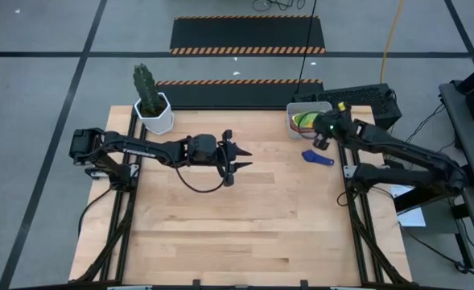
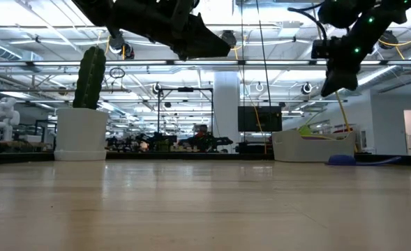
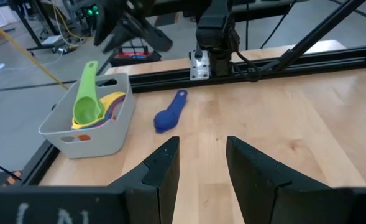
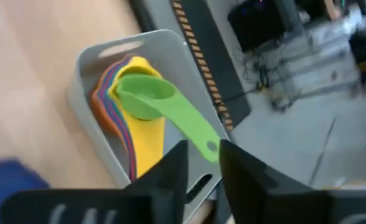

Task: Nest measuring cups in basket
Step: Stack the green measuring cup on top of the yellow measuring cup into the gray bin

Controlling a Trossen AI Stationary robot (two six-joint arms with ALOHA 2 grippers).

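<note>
The right gripper hangs just above the small light grey plastic basket, its jaws slightly parted and holding nothing. Beneath it, the green plastic measuring cup sits atop the nested yellow, orange and other cups, its handle angling up over the basket's rim. The dark blue plastic scoop lies flat on the wooden table beside the basket, its handle pointing away from the basket. The left gripper waits open mid-table.

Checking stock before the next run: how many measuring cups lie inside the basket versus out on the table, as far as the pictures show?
In the basket, by visible colour: at least 5, namely green cup, yellow, orange, blue, red
On the table: 1, the dark blue cup
Total seen: 6; more may be hidden in the stack.
</note>
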